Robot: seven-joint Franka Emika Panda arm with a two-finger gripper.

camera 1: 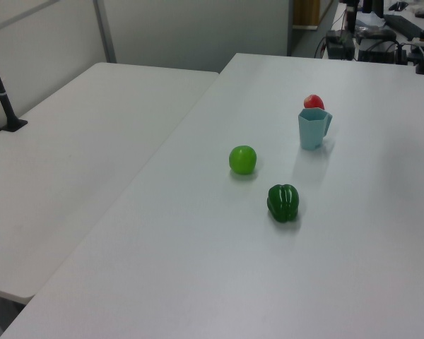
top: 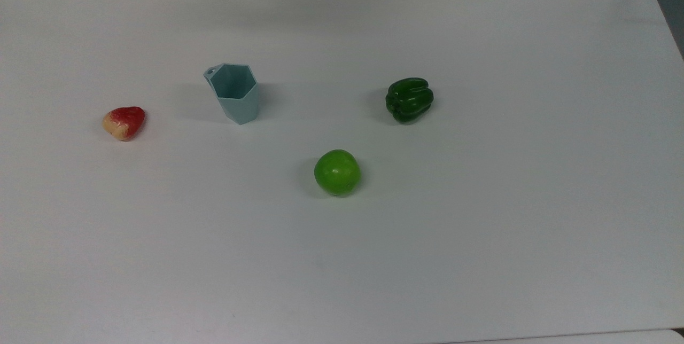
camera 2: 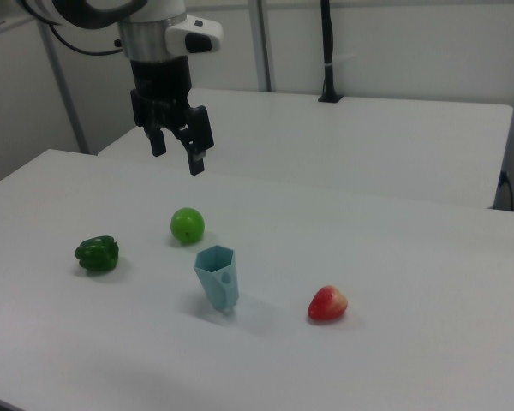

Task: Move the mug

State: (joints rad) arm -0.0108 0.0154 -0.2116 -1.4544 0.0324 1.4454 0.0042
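We judge the mug (camera 2: 217,276) light, rigid, slick plastic; the open tool (camera 2: 178,145) should pinch the rim wall.

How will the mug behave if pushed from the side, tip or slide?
The mug tapers to a narrow base under a wide hexagonal rim, so a high push would probably tip it. It looks like thin hollow plastic, likely light, so a low push should slide it. Flat facets make rolling unlikely.
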